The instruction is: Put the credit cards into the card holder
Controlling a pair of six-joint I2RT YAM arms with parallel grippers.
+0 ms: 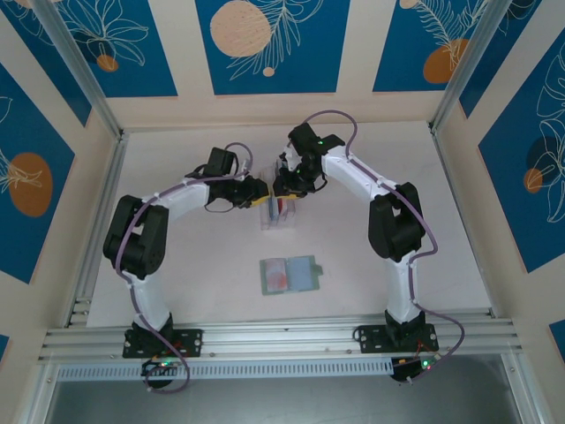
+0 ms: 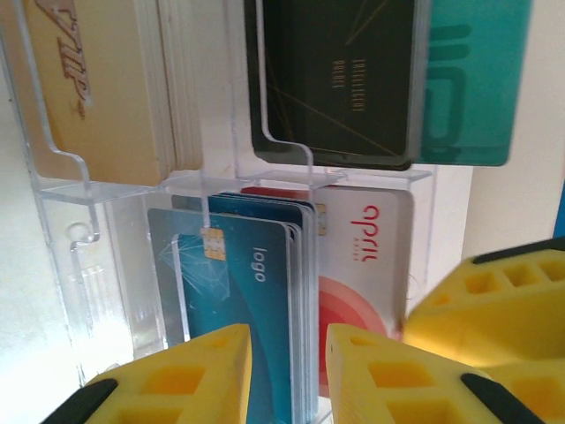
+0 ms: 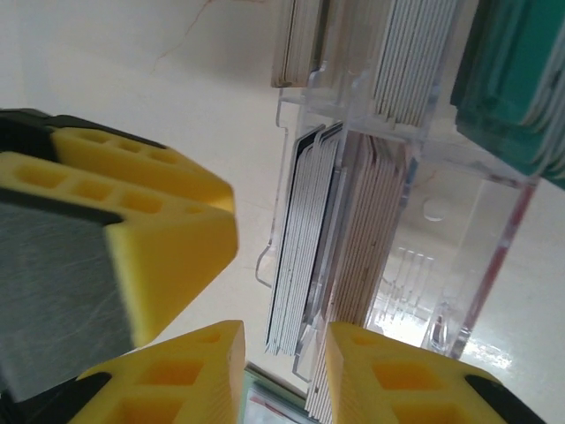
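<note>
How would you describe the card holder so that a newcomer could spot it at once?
On the white table, start at the clear slotted rack in the middle and come toward the near edge. The card holder lies there alone, flat and opened out. One half is pinkish, the other pale blue.

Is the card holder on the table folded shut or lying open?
Open. In the top view the card holder lies spread flat, its pink and light-blue inner pockets facing up.
</note>
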